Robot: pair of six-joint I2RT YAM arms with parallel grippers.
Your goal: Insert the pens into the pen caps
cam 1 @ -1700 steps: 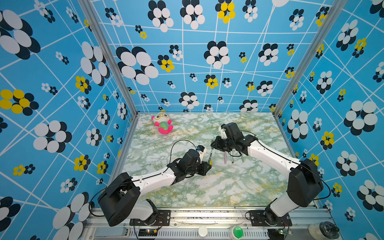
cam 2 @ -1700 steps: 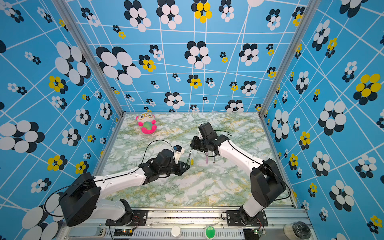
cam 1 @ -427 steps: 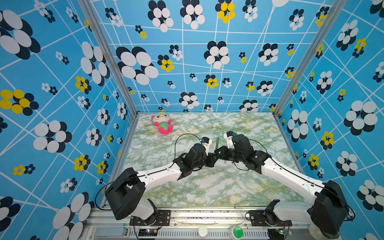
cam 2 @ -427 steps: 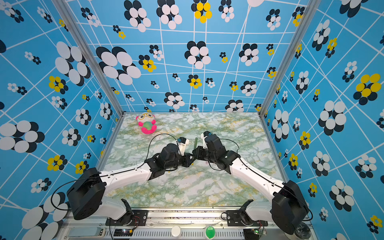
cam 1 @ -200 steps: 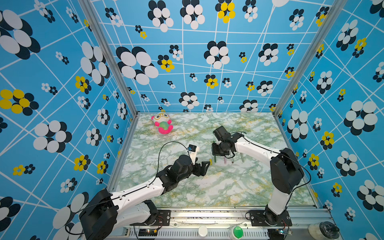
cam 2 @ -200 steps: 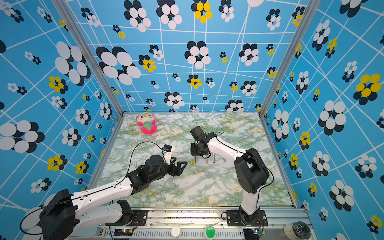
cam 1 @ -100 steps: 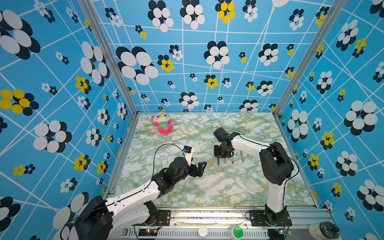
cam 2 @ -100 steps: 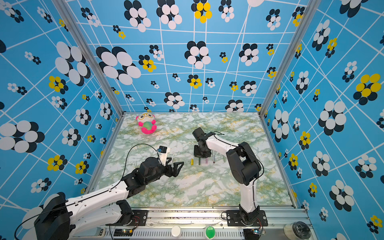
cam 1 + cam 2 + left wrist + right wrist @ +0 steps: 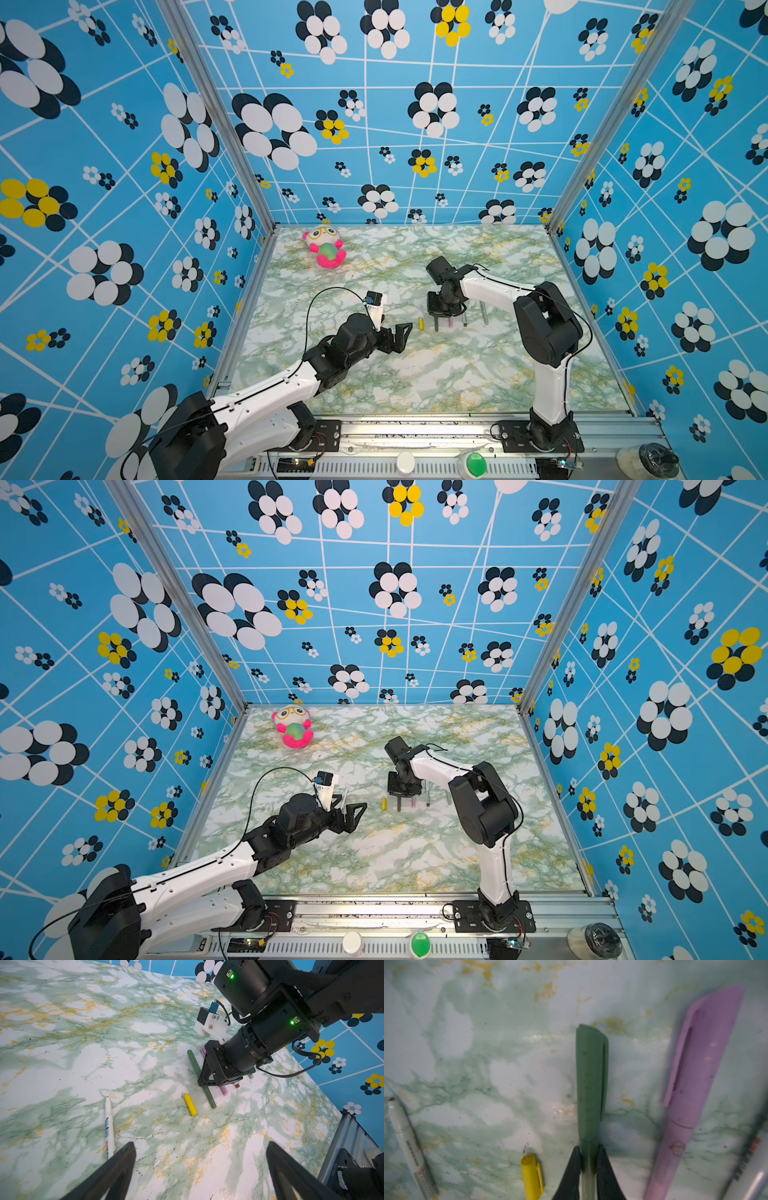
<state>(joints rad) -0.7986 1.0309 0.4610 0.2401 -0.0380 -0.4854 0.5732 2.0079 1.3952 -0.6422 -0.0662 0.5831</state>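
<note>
Right hand (image 9: 588, 1153): narrow, pinched on the dark green pen (image 9: 588, 1142) just behind its dark green cap (image 9: 591, 1084). The pen lies flat on the tabletop (image 9: 62, 1068), near the middle and a little toward the right edge.

Left hand (image 9: 200, 1145): wide, holding nothing, hovering well up toward the left edge from the row.

Task things:
- The dark green pen looks capped, clip facing sideways, toward the pink pen. I cannot tell if the cap is fully seated.
- The pink pen (image 9: 691, 1084) is just beside it, roughly parallel, and also capped.
- The yellow cap (image 9: 190, 1104) is loose and short. It lies just beside the green pen on the left-edge side, not touching it.
- The white pen (image 9: 109, 1124) is bare-tipped, printed and slim. It lies apart from the cap, with one end close to a left finger (image 9: 116, 1167).

Risks, as judged:
- Letting go could nudge the round green pen into the pink one or the yellow cap, as all three lie close.
- A half-seated cap could pop off if it is dragged.
- The white pen is thin and low. A finger scraping the tabletop could roll it away or skew it.
- The yellow cap is small and smooth, and a poor pinch could squirt it aside.
</note>
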